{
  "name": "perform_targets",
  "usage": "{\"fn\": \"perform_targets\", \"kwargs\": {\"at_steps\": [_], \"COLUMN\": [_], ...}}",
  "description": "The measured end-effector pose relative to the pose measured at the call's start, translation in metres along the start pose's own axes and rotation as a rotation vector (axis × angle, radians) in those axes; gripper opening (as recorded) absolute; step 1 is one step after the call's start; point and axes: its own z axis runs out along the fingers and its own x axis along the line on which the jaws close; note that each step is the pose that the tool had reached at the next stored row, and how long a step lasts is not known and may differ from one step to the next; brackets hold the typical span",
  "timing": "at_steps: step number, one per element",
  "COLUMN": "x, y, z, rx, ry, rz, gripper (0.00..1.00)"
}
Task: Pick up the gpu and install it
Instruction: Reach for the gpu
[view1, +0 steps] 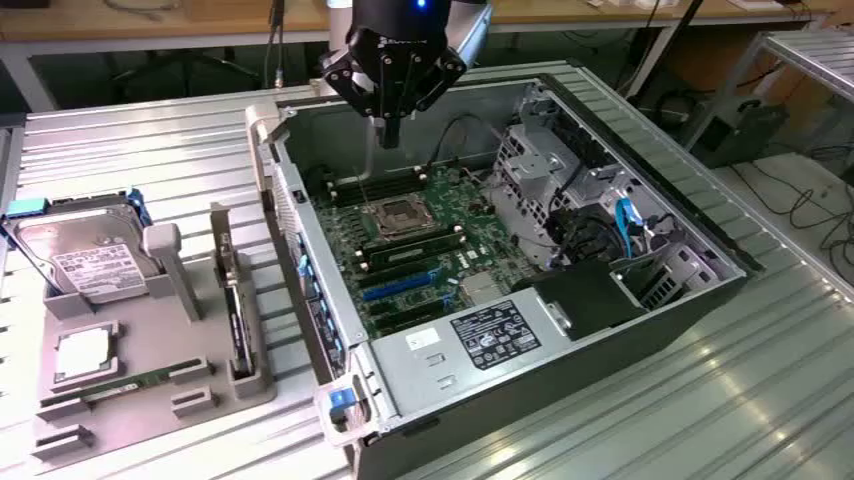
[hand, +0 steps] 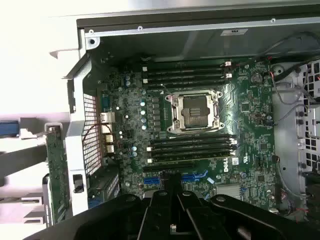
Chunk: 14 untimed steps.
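Note:
The gpu (view1: 230, 292) is a thin dark card standing on edge in a slot of the grey holder tray (view1: 147, 400), at the exterior view's left, just outside the open computer case (view1: 561, 300). My gripper (view1: 388, 138) hangs over the far end of the case, above the motherboard (view1: 414, 250), well away from the card. Its fingers are shut with nothing between them. In the wrist view the fingertips (hand: 172, 181) point down at the board near the blue expansion slots (hand: 196, 177). A green board edge (hand: 54, 170) outside the case wall looks like the same card.
A silver hard drive (view1: 80, 262), a processor chip (view1: 83, 352) and a green RAM stick (view1: 127, 385) sit in the holder tray. Inside the case are the CPU socket (hand: 194, 111), memory slots (hand: 192, 150), drive cage (view1: 541, 170), cables and the power supply (view1: 487, 335).

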Motion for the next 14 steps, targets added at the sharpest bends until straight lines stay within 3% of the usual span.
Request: {"fn": "perform_targets", "kwargs": {"at_steps": [14], "x": [0.0082], "y": [-0.0006], "z": [-0.0003], "rx": [0.0001], "ry": [0.0000], "rz": [0.000], "gripper": [0.11]}}
